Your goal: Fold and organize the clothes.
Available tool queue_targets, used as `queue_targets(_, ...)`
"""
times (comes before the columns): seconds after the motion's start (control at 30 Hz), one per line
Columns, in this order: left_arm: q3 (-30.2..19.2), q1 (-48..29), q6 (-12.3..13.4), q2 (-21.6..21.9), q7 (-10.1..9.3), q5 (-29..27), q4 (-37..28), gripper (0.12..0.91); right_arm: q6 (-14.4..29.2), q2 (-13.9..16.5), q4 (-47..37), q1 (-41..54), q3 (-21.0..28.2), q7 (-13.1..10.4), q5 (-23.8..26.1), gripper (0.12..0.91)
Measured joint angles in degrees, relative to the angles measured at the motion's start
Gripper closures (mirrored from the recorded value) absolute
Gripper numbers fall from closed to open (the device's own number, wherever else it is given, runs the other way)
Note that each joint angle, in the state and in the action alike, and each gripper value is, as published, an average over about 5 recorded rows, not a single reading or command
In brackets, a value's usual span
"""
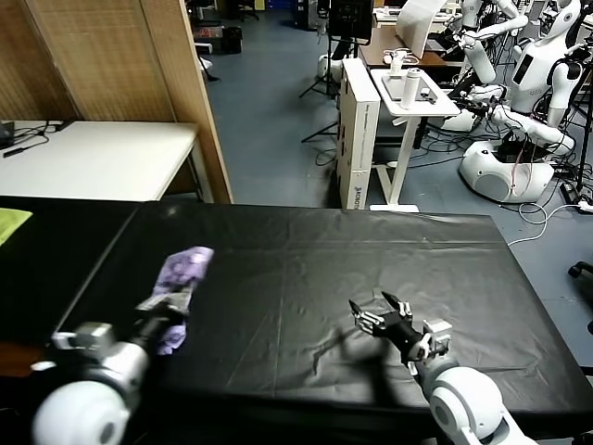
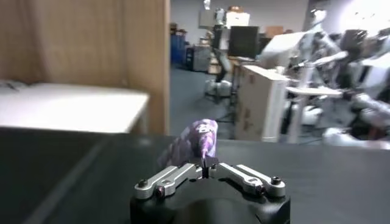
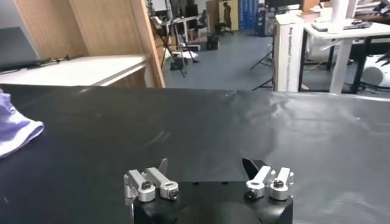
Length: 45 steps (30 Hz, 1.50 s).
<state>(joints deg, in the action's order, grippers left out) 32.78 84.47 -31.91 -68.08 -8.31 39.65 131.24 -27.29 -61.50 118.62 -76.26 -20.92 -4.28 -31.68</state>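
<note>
Lavender fabric, bunched into a narrow roll, is the shirt (image 1: 179,283): it is held at about nine o'clock above the black table (image 1: 306,278), well in from the edge. The left gripper (image 1: 170,320) has its fingers pressed together on the near end of the roll; in the left wrist view the cloth (image 2: 196,141) rises straight out of the closed tips, so the shirt looks carried by one pinched fold, not laid flat. Gathered like this it is probably being moved toward the middle to be spread before any fold can be made.

The right gripper (image 1: 389,317) hovers at about five o'clock, low over bare cover, well apart from the shirt. Its fingers are spread wide and hold nothing (image 3: 207,173). That pose reads as waiting, ready to take a second corner once the cloth comes within reach.
</note>
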Motion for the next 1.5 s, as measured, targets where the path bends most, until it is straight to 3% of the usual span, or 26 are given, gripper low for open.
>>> queue_targets(0.2,-9.64,-4.13,0.42,-7.46,0.23,-2.04,-4.38,0.876,-0.34,-0.77,-0.18,0.43,0.92,-0.09,0.84,0.118)
queue_targets(0.4,-13.89,-7.21,0.66,-12.72,0.42,-4.81,-9.27,0.851,-1.92,-0.25,0.18,1.60,1.82,-0.16,-2.25,0.118)
queue_targets(0.5,-14.64,-7.52,0.62,-13.73,0.94,-5.59,-9.70,0.722,-3.07,0.06,0.52,2.16,2.36,-0.30,-4.70,0.118)
queue_targets(0.73,-13.83,-6.97,1.39,-14.26,2.45,-7.07,-8.29,0.277,-5.58,-0.60,0.43,3.71,4.69,-2.82,-11.67,0.118)
queue_targets(0.87,-12.25,-6.38,2.37,-13.30,2.42,-7.30,-7.22,0.140,-7.17,-1.79,-0.70,5.13,6.36,-5.35,-17.30,0.118)
queue_targets(1.03,-10.19,-5.13,3.02,-12.05,2.43,-7.89,-6.36,0.124,-8.27,-3.76,-2.80,6.84,8.38,-6.64,-22.37,0.118)
queue_targets(1.27,-8.40,-4.24,3.59,-11.57,2.46,-8.66,-5.89,0.123,-8.49,-6.59,-5.77,8.91,11.41,-6.92,-23.68,0.129)
queue_targets(1.37,-7.54,-4.10,3.71,-11.35,2.47,-8.80,-5.75,0.123,-8.47,-7.60,-6.95,9.70,12.52,-7.13,-23.70,0.221)
queue_targets(1.5,-6.05,-4.17,3.82,-11.11,2.50,-8.66,-5.48,0.123,-8.37,-8.64,-8.31,10.18,13.47,-7.11,-23.46,0.451)
